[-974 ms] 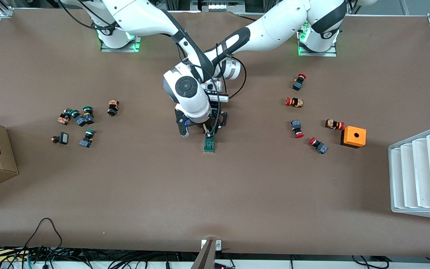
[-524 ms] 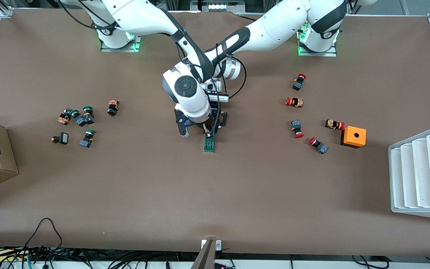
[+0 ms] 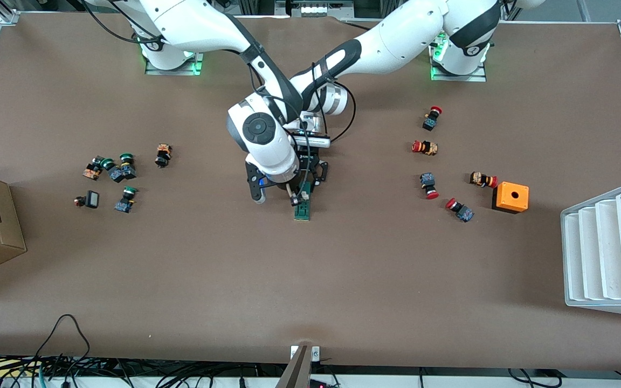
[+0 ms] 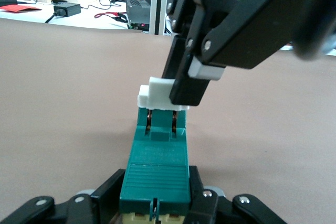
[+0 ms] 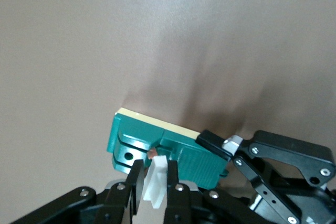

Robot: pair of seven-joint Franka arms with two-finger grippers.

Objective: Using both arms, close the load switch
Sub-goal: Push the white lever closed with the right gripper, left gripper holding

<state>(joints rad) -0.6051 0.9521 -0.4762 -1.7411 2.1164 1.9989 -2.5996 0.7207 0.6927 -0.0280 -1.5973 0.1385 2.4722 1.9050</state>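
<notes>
load switch [image 3: 302, 209]: no readable label | left pincer [image 4: 155, 203]: clamped on body | right pincer [image 5: 154, 182]: part open at white slider [image 5: 155, 184]

The front view looks down from high across the brown table [image 3: 181, 280], facing the two white arms' bases along its top edge, and takes in the whole tabletop.

The left wrist view sits low and close, looking along the small dark-green rectangular load switch [image 4: 156, 169] with its white sliding piece [image 4: 153, 94].

The right wrist view looks down at the same switch [image 5: 168, 149] from very near, seemingly steeply.

All three views share this switch [image 3: 302, 209] at the table's middle.
</notes>
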